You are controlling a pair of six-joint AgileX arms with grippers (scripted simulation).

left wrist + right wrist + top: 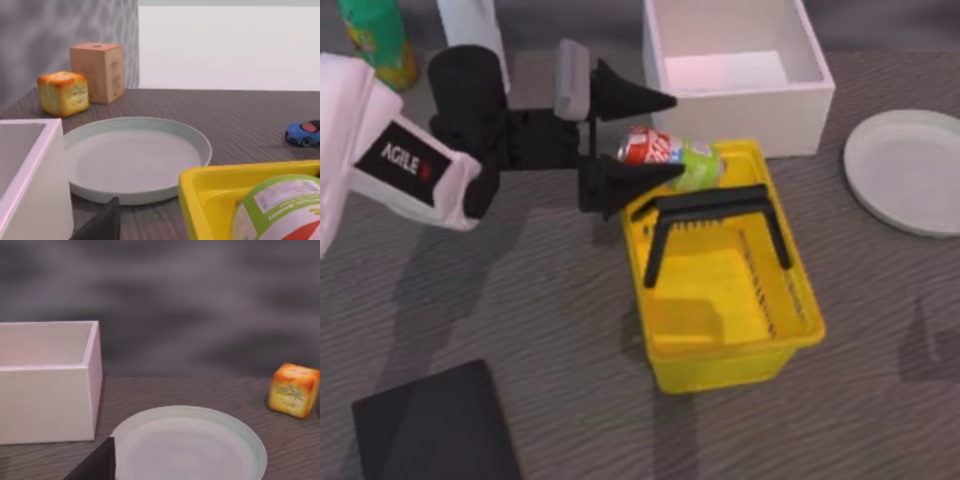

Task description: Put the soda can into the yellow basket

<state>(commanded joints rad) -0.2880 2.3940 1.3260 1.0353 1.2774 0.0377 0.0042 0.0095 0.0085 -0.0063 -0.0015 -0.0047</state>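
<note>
Spreading wide apart, the two black fingers [632, 98] of the left gripper [665, 135] stand on either side of the soda can [670, 157], which lies on its side at the far end of the yellow basket [720, 265], red band toward the gripper and green part deeper inside; whether the nearer finger touches the can I cannot tell. In the left wrist view the can's green and white end [280, 210] shows just inside the basket's yellow rim [235, 175]. The basket's black handle [715, 215] stands up across its middle. Just beyond the basket sits a white box [740, 70], and to its right a pale plate [905, 170]. A green bottle [375, 35] stands at the far left edge, and a dark flat square [435, 425] lies at the near left. The right gripper is not seen from above; only a dark fingertip [95, 465] shows in its own wrist view, near the plate.
</note>
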